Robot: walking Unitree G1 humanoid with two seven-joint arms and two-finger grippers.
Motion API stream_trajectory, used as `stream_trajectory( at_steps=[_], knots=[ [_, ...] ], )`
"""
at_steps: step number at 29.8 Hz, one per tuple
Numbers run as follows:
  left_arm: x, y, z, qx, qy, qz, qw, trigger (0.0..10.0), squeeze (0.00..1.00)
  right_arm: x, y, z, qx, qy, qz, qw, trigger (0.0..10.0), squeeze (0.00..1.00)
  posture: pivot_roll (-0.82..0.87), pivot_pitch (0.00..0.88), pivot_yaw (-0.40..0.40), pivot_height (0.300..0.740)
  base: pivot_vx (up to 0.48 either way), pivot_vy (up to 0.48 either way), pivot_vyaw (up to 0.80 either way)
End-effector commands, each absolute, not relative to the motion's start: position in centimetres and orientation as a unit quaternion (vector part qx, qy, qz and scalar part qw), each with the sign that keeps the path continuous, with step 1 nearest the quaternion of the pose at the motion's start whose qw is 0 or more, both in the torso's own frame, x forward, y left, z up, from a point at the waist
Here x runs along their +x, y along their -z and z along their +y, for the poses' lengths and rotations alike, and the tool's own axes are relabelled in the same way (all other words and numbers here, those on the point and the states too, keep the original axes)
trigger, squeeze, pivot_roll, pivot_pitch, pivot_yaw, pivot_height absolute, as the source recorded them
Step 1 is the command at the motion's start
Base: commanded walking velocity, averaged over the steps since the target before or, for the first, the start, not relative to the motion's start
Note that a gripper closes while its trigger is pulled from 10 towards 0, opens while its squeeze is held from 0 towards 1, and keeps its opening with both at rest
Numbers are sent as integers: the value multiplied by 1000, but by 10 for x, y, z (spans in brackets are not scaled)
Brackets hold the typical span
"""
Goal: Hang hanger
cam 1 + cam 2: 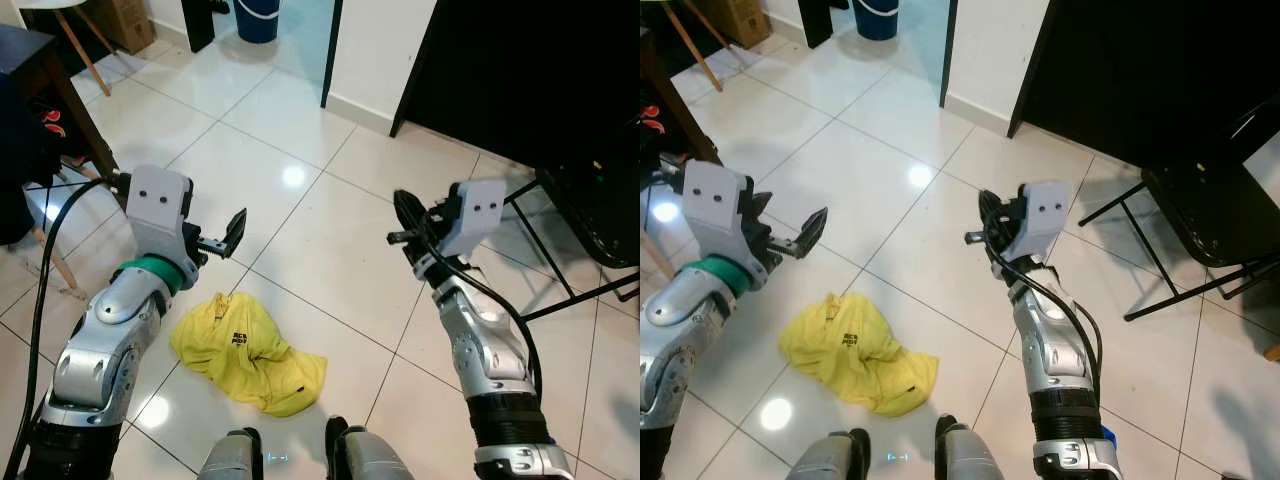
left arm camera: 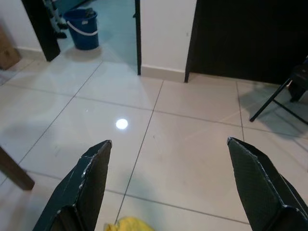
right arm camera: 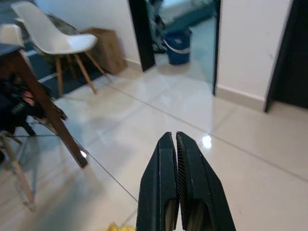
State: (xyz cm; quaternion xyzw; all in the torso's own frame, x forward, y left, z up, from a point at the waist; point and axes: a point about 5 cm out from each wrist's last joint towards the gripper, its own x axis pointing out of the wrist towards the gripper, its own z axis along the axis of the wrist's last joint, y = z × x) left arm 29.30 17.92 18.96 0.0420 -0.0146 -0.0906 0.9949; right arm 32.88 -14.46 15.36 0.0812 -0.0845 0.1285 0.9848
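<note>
No hanger visible; yellow shirt (image 1: 245, 353) crumpled on the floor (image 1: 330, 230), below and just right of the left pincer (image 1: 228, 236), which is wide open, empty and nearer. Right pincer (image 1: 402, 222) closed, empty, shirt well to its left.

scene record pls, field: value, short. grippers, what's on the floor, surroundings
left gripper: open, raised above the floor, holding nothing
right gripper: shut, raised, holding nothing
garment: yellow shirt, crumpled on the tiled floor between the arms, just ahead of the robot's feet
hanger: none made out
right side: black folding chair
left side: dark wooden table
ahead: doorway with blue bucket
far left: white chair, cardboard box
</note>
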Motion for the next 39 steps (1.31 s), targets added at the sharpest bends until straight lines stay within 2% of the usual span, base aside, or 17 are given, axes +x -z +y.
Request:
stream_trajectory(
  at_steps=[1,7,10,12,13,15,17,21,29,31,39],
  knots=[
    [291,-174,186,21,65,22,997,10000,0,327,-145,-149,73,-111,-70,989,10000,0,41,116,18,740,0,0,0],
    [289,-166,193,-45,26,60,997,10000,0,329,-146,-147,73,-91,-62,991,10000,0,38,113,15,740,0,0,0],
    [287,-164,193,-25,29,61,997,10000,0,329,-146,-147,80,-85,-59,991,10000,0,37,114,14,740,0,0,0],
    [283,-156,191,63,51,72,994,10000,0,331,-147,-148,93,-78,-57,991,10000,0,35,119,15,740,0,0,0],
    [283,-156,191,63,51,72,994,10000,0,331,-147,-148,93,-78,-57,991,10000,0,35,119,15,740,0,0,0],
    [282,-153,192,56,44,88,994,10000,0,331,-146,-149,97,-74,-54,991,10000,0,31,122,16,740,0,0,0],
    [286,-154,200,-24,-11,94,995,10000,0,331,-141,-153,125,-56,-36,990,10000,0,25,128,15,740,0,0,0],
    [288,-154,205,38,-31,70,996,10000,0,332,-138,-155,157,-46,-17,986,10000,0,21,135,10,740,0,0,0],
    [294,-167,198,19,-13,32,999,10000,0,330,-137,-158,153,-49,-21,987,10000,0,12,143,1,740,0,0,0],
    [306,-177,198,45,-21,3,999,10000,0,330,-142,-157,142,-47,-32,988,10000,0,-12,144,-5,740,0,0,0],
    [312,-181,200,36,-33,-5,999,10000,0,329,-147,-164,129,-36,-45,990,10000,0,-26,149,-1,740,0,0,0]
  ],
)
